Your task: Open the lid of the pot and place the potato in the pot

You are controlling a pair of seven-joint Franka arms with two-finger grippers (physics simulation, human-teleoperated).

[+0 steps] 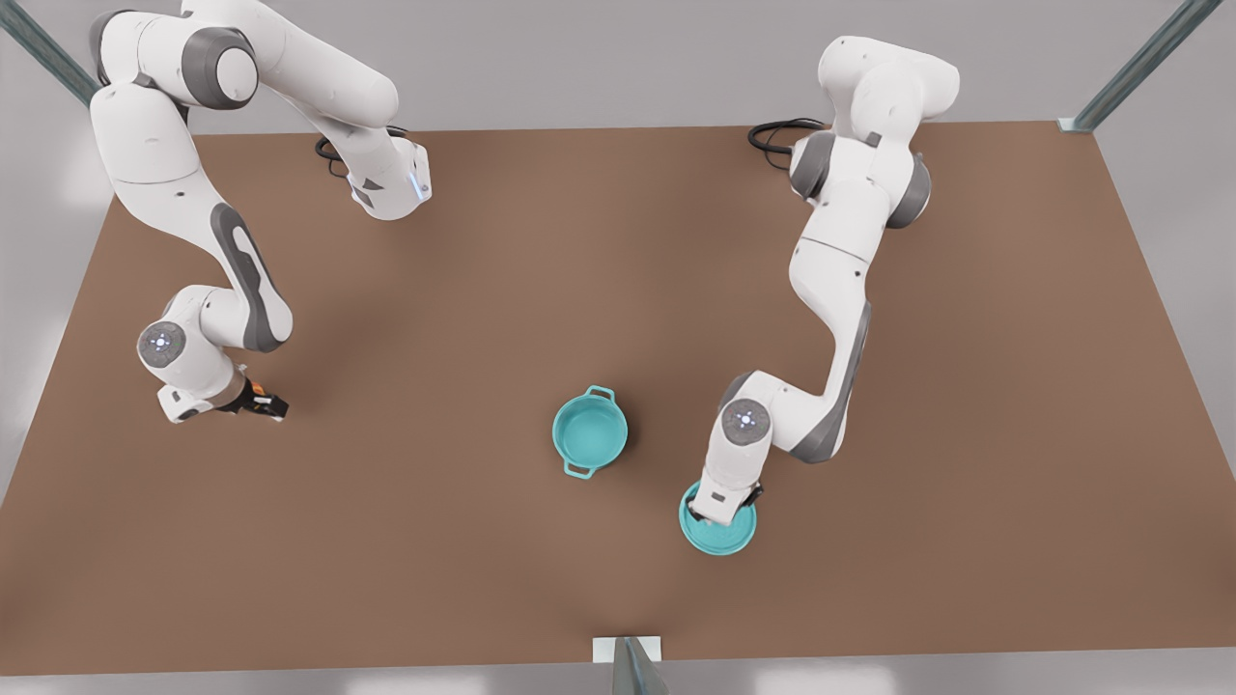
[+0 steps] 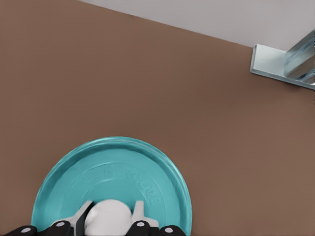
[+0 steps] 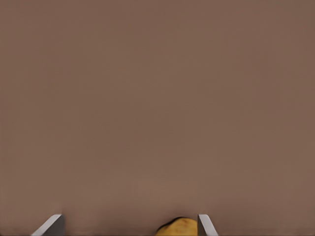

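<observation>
I see the pot lid point(image 1: 719, 533) lying flat on the counter point(image 1: 618, 290) near its front edge, toward the front view's right. Its white knob point(image 2: 108, 217) sits between the fingers point(image 2: 139, 212) of the left end effector point(image 1: 726, 510), which is clamped on it. The pot point(image 1: 590, 430) stands uncovered just beside the lid, nearer the counter's middle, its teal inside bare and its two loop handles point(image 1: 601, 392) on opposite sides. The potato point(image 3: 178, 227) rests on the counter between the spread fingers point(image 3: 205, 225) of the right end effector point(image 1: 263, 403), close against one of them, well apart from the pot, toward the counter's edge on the front view's left.
</observation>
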